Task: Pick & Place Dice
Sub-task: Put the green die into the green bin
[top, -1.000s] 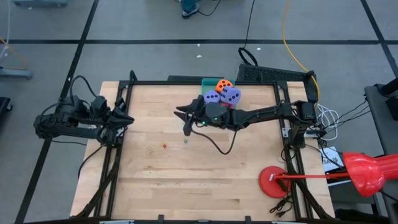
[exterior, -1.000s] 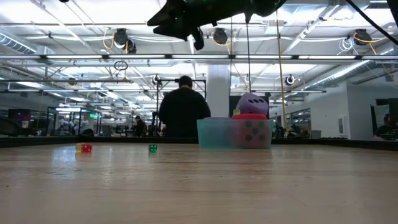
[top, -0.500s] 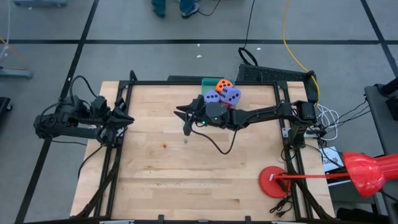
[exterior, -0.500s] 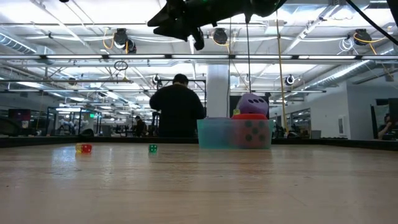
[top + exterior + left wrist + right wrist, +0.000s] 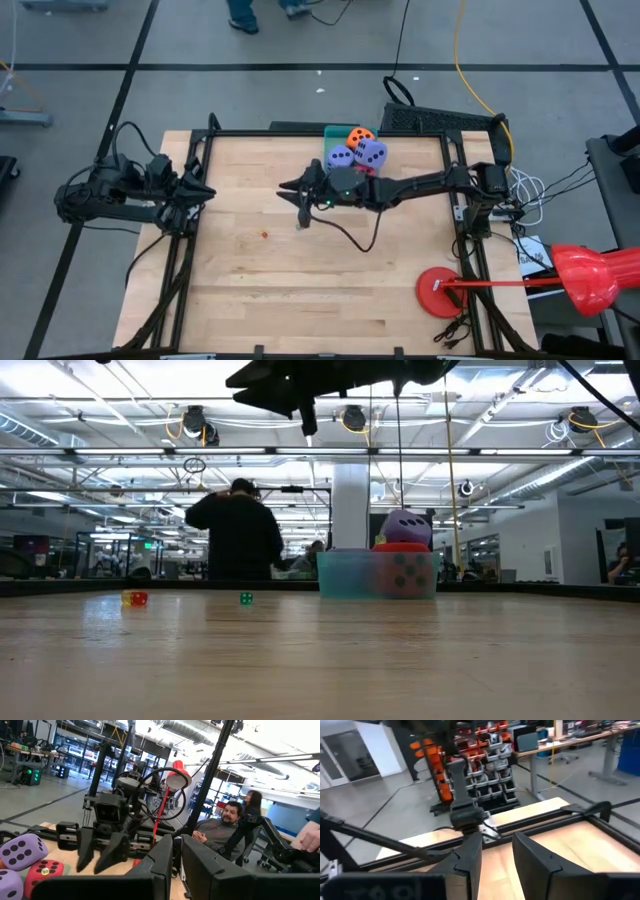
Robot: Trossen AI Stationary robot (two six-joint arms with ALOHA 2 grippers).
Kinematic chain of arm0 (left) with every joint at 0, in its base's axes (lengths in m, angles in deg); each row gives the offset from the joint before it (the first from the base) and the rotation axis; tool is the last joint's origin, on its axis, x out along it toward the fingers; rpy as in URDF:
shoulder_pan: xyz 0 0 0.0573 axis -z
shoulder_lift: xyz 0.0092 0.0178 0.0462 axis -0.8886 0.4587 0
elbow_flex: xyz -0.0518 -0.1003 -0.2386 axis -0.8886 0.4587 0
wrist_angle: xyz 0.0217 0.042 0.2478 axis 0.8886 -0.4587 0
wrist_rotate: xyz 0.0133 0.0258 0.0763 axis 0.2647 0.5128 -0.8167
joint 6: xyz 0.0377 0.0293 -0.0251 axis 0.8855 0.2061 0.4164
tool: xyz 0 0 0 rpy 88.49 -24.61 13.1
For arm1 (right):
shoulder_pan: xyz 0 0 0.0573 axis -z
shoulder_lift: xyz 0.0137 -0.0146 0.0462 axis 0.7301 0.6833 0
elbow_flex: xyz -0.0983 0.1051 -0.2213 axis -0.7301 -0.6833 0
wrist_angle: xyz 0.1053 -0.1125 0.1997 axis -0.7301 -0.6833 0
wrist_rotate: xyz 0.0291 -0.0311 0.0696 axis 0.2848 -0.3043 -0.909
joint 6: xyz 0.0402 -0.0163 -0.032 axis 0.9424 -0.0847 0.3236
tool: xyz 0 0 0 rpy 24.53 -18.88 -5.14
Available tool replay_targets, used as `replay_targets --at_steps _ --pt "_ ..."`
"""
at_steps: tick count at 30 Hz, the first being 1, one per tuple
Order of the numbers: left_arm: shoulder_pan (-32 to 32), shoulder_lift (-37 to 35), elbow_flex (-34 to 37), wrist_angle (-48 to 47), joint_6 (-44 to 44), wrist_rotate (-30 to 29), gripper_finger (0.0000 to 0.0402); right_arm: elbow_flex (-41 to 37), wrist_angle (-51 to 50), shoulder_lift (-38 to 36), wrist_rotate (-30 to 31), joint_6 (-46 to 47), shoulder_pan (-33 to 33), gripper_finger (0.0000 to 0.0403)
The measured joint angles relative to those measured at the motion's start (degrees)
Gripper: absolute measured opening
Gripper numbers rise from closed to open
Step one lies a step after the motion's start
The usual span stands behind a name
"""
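The teal tray stands at the table's far edge, also seen in the low view. The dice are piled in it. Two purple ones lie on top, the orange die behind them, and the red die shows through the tray wall. The left wrist view shows a purple die and the red die. My right gripper hangs open and holding nothing high above the table, left of the tray, its fingers apart. My left gripper waits shut at the table's left edge.
Tiny dice lie on the bare wood: a red and yellow pair and a green one. A red lamp stands at the near right corner. A black frame rims the table. A person walks in the room beyond the table, and others sit there.
My right gripper has shifted a little toward the table's near edge, staying open and high. The dice and tray have not moved. The person beyond the table has walked toward the left.
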Motion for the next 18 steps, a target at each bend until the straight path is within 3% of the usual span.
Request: replay_targets --at_steps 11,18 --pt "-0.01 -0.01 0.0 0.0 0.01 0.0 0.0047 -8.15 0.38 -8.24 -0.39 -8.76 -5.06 0.01" --pt "-0.01 -0.02 0.0 -0.02 0.0 0.0 0.0047 -15.86 -0.43 -14.32 4.42 -13.49 -11.33 0.01"
